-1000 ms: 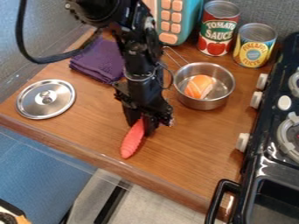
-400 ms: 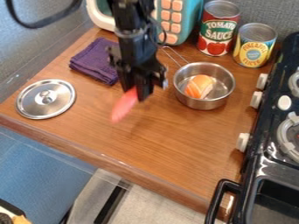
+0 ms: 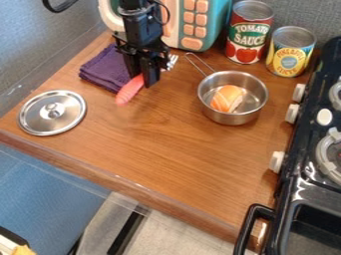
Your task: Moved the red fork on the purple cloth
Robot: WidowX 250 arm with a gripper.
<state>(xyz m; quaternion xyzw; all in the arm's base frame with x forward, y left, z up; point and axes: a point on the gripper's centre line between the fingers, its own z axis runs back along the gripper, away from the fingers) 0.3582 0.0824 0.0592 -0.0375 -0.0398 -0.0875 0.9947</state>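
Fingers (image 3: 151, 77) are closed down on the red fork (image 3: 126, 93), parted only by its handle. Handle end sticks out below-left of the fingers, metal tines out to their upper right. Can't tell if the fork touches anything under it.

Purple cloth (image 3: 105, 67) is folded on the tabletop (image 3: 173, 149), just left of the fingers and partly hidden behind them. Round metal lid (image 3: 63, 122) lies lower left of them, well apart, knob up. Metal pan (image 3: 232, 119) sits to their right, its wire handle angled back toward them, orange-and-white sushi piece (image 3: 227, 98) inside. Two upright cans, red (image 3: 247, 40) and yellow (image 3: 290, 55), are upper right of the fingers. Teal toy with orange buttons (image 3: 219, 30) stands behind them. Black stove (image 3: 293, 174) is far right.
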